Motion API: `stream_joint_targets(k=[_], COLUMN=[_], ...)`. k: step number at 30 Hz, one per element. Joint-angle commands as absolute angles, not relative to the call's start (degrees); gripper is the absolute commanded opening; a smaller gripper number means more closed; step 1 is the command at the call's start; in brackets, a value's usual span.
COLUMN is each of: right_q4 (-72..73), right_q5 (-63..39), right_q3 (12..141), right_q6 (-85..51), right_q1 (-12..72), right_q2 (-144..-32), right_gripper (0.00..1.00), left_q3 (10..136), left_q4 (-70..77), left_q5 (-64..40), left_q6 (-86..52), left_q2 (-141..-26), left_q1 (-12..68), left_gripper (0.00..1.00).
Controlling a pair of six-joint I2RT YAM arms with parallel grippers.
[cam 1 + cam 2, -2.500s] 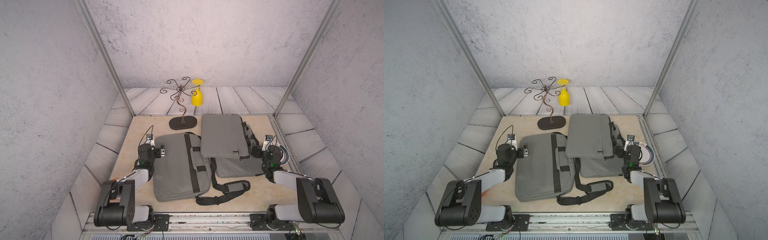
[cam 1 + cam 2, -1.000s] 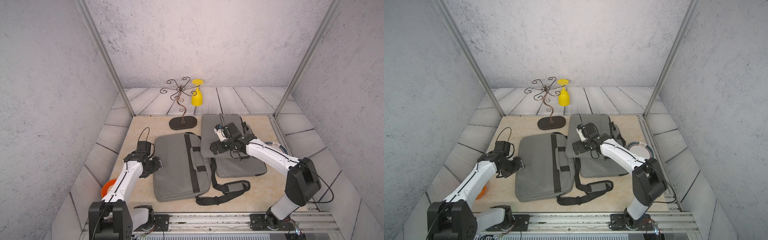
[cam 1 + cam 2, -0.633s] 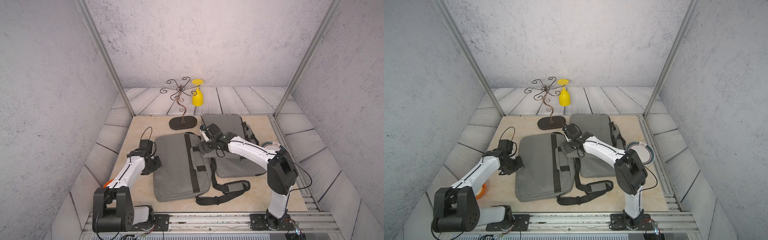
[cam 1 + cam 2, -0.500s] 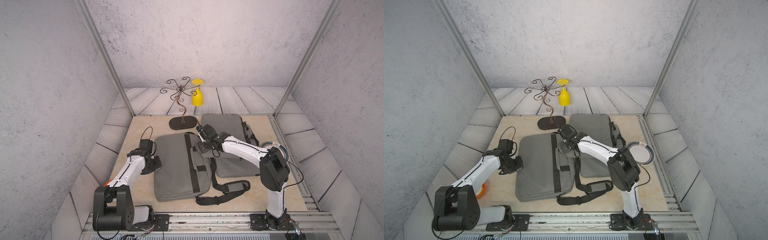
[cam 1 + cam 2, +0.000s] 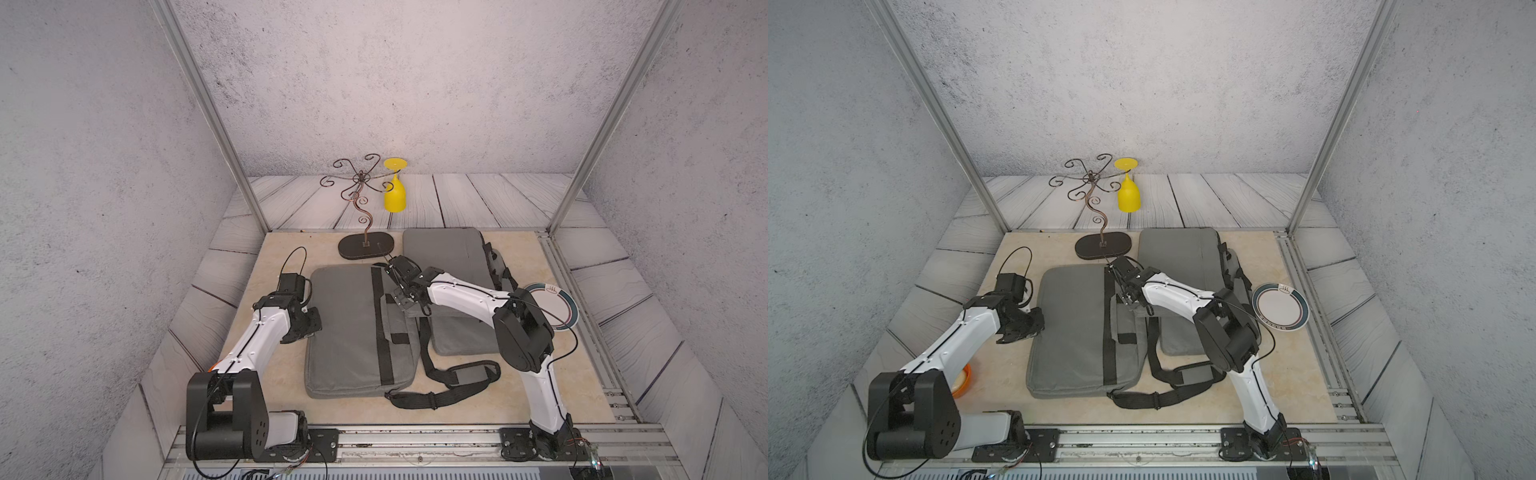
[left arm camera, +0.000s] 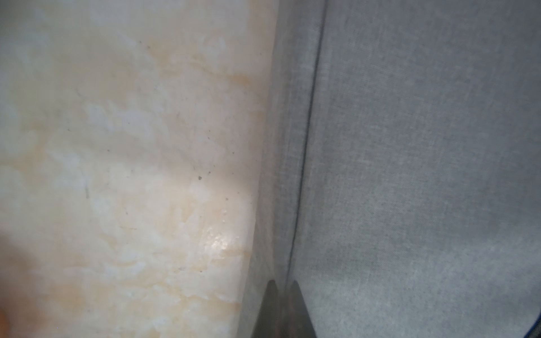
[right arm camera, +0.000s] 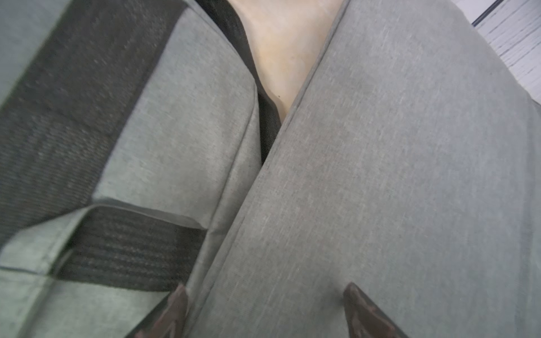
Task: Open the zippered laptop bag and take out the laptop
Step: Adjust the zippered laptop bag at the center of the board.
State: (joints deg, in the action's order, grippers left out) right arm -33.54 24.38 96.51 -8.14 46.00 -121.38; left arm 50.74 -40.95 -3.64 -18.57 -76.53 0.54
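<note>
Beige marbled tabletop (image 5: 523,257), bearing a flat grey fabric laptop bag with black straps (image 5: 345,332) left of centre, a second grey fabric bag (image 5: 461,336) just beside it, a wire stand's black oval base (image 5: 365,246) behind, a white dark-rimmed plate (image 5: 561,299) at right, an orange bowl (image 5: 966,376) near left.

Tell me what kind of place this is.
Probably a robot test booth. A left arm and right arm are mounted on a metal rail, metal posts frame grey walls around the table, and the bag, plate and wire stand look like props.
</note>
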Motion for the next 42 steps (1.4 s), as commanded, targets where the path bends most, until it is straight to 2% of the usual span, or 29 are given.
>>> stream_joint_targets(k=[1, 6, 17, 20, 25, 29, 42], right_q4=[-35.5, -36.0, -36.8, -36.3, -31.8, -27.9, -19.0], right_q5=[30.0, 30.9, 24.6, 17.9, -1.1, -8.6, -11.5], right_q3=[93.6, 89.3, 81.5, 81.5, 79.3, 77.2, 75.8], right_q6=[-6.3, -6.4, -9.1, -11.1, -23.5, -30.6, -49.9], right_q1=[44.0, 41.8, 38.9, 38.9, 39.2, 41.4, 46.3], right_q2=[-120.9, -115.9, -106.4, -103.4, -99.3, -99.3, -108.7], right_gripper=[0.80, 0.78, 0.73, 0.73, 0.72, 0.70, 0.60], left_q3=[54.7, 58.2, 68.0, 71.3, 75.3, 77.3, 76.6], left_q4=[-39.4, -37.5, -34.7, -35.1, -35.0, -35.5, -34.7], left_q5=[1.3, 3.8, 5.2, 4.6, 1.8, 1.0, -0.7], left_q6=[-16.0, -13.5, -7.3, -6.3, -6.3, -6.1, -6.5], left_q2=[-77.5, -80.8, -92.3, -95.6, -100.0, -102.3, -103.1], left_q1=[0.4, 0.0, -1.4, -2.4, -2.8, -2.7, -2.8], left_gripper=[0.00, 0.00, 0.00, 0.00, 0.00, 0.00, 0.00])
